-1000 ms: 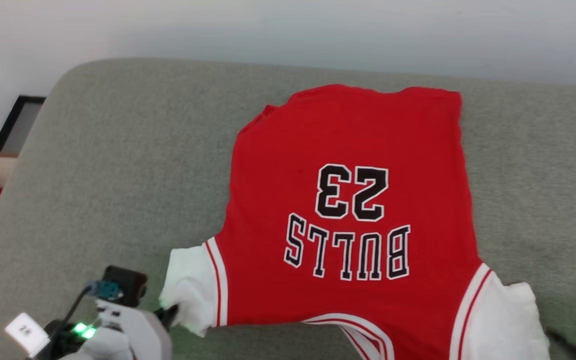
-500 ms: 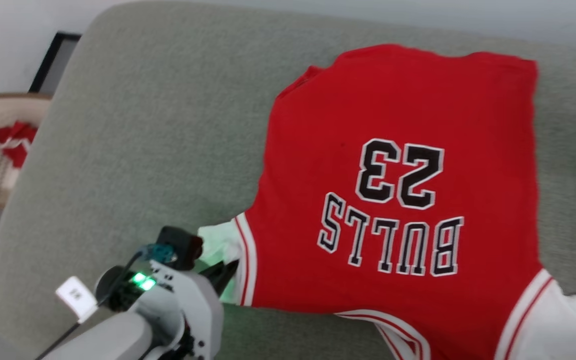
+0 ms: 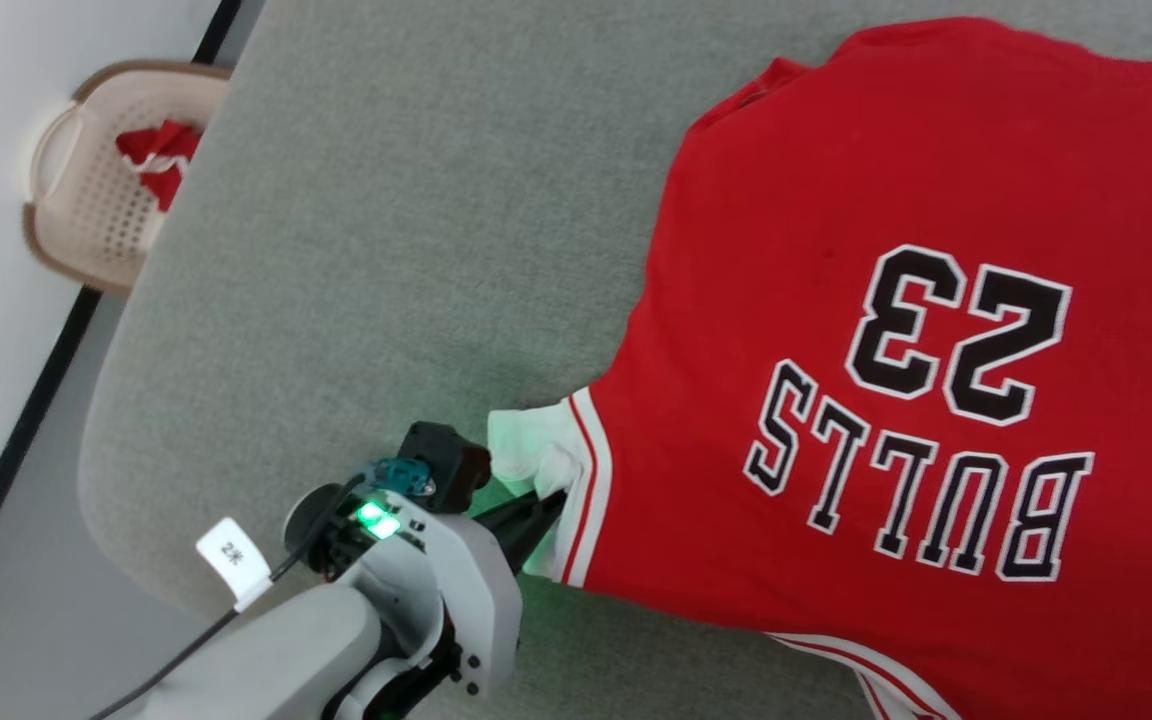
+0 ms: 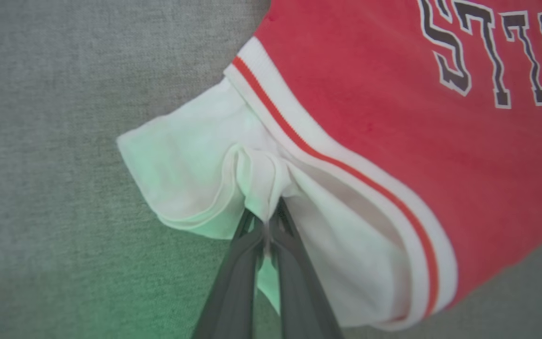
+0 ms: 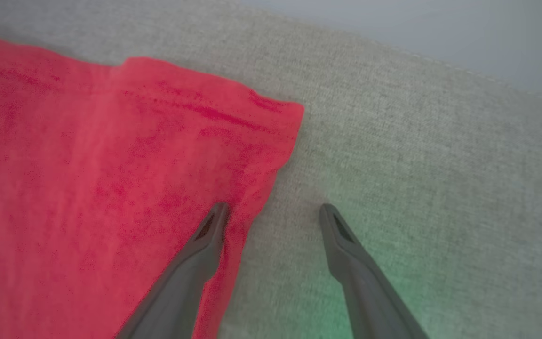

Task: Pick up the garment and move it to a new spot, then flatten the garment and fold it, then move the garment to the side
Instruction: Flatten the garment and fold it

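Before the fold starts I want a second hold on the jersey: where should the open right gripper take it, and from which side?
Probably the red hem corner of the garment, approached from the bare cushion side. The right gripper straddles that free side edge, open, and the corner lies flat; the left gripper is shut on the white sleeve.

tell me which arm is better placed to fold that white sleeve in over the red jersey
Left, probably. The left gripper is shut on the white sleeve of the garment; the right gripper hangs open at its red hem corner, gripping nothing.
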Controlling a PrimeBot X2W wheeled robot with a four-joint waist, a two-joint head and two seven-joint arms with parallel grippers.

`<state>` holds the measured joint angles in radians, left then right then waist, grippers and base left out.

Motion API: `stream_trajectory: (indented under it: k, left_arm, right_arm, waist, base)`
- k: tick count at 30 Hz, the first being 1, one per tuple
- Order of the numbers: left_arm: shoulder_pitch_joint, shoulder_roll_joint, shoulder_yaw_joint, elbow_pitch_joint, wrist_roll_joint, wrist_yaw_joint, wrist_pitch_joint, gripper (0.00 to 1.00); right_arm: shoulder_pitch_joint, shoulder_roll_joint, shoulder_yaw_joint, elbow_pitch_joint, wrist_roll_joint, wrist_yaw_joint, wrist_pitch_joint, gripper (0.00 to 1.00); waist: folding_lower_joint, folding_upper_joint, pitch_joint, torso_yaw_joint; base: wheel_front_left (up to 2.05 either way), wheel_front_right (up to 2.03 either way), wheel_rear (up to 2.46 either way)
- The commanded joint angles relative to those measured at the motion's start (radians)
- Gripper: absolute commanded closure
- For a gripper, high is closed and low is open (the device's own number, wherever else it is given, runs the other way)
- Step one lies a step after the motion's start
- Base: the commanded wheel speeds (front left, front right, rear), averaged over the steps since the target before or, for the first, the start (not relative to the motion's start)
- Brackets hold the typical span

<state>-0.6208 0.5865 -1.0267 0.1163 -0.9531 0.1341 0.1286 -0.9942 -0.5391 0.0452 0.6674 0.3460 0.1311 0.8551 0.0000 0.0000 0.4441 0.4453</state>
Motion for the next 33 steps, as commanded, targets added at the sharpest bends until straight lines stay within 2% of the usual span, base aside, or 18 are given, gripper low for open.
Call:
stream_trajectory:
  k: [1, 6, 7, 8, 15, 21, 27, 33]
  left_arm:
    - [-0.006, -0.007, -0.006, 0.019, 0.002, -0.005, -0.001, 1.0]
    - [-0.009, -0.026, -0.01, 0.061, -0.005, -0.024, -0.011, 1.0]
    - [-0.01, -0.028, -0.01, 0.069, -0.006, -0.028, -0.012, 1.0]
    - [-0.01, -0.029, -0.009, 0.078, -0.008, -0.03, -0.015, 1.0]
    - [-0.01, -0.029, -0.001, 0.137, -0.023, -0.049, -0.028, 1.0]
    - [0.007, 0.005, 0.018, 0.17, -0.039, -0.041, -0.037, 1.0]
    - [0.039, 0.053, 0.025, 0.17, -0.054, -0.03, -0.029, 1.0]
    - [0.07, 0.094, 0.033, 0.143, -0.073, -0.016, -0.021, 1.0]
  right_arm:
    - [-0.022, 0.007, -0.009, 0.039, -0.017, -0.001, 0.01, 0.0]
    - [-0.043, 0.029, -0.015, 0.183, -0.078, -0.001, 0.063, 0.0]
    - [-0.043, 0.031, 0.0, 0.199, -0.086, -0.001, 0.075, 0.53]
    - [-0.042, 0.032, 0.014, 0.209, -0.089, 0.0, 0.085, 1.0]
    - [-0.054, 0.013, 0.06, 0.224, -0.073, -0.001, 0.051, 1.0]
    - [0.008, 0.027, 0.167, 0.169, 0.019, 0.0, 0.056, 1.0]
    - [0.137, -0.014, 0.281, 0.01, 0.186, 0.0, 0.073, 1.0]
    - [0.336, -0.094, 0.319, -0.191, 0.343, -0.001, 0.053, 1.0]
  waist:
    - [0.0, 0.0, 0.047, 0.047]
    - [0.0, 0.0, 0.06, 0.059]
    - [0.0, 0.0, 0.061, 0.059]
    - [0.0, 0.0, 0.061, 0.059]
    - [0.0, 0.0, 0.048, 0.027]
    - [0.0, 0.0, -0.008, -0.039]
    - [0.0, 0.0, -0.079, -0.122]
    - [0.0, 0.0, -0.144, -0.191]
  base:
    - [0.0, 0.0, 0.0]
    - [0.0, 0.0, 0.0]
    - [0.0, 0.0, 0.0]
    - [0.0, 0.0, 0.0]
    - [0.0, 0.0, 0.0]
    - [0.0, 0.0, 0.0]
    - [0.0, 0.0, 0.0]
    - [0.0, 0.0, 0.0]
